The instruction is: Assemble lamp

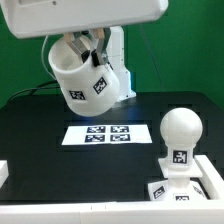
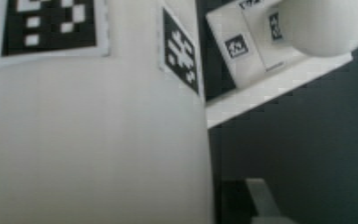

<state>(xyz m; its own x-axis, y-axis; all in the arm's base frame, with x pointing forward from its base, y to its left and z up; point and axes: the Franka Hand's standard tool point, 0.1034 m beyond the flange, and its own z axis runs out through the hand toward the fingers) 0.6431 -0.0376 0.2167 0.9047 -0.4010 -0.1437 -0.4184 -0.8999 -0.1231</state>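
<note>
Overall: black table (image 1: 30, 125) w/ green backdrop, white arm coming down from the top of the exterior view. Shade (image 1: 82, 78) is up in the air, well above the table, tilted, open mouth facing the exterior view's left and up, tags on its wall. Gripper (image 1: 88, 50) sits at the shade's rim; fingers plainly visible above the rim, and since it hangs off them I judge they're clamped on the wall, one inside, one outside.

Marker board (image 1: 104, 133) lies flat mid-table, below the shade.

Base (image 1: 182, 180) w/ bulb (image 1: 181, 128) already stood upright in it is at the exterior view's lower right, bulb's axis vertical, round head up.

Key relation: bulb is down and toward the exterior view's right from the gripper, well apart. Shade's axis is tilted, bulb's is vertical, so the shade prob. needs righting over the bulb before lowering.

Wrist view: shade wall (image 2: 87, 130) fills most of the frame, bulb (image 2: 327, 25) beyond.
</note>
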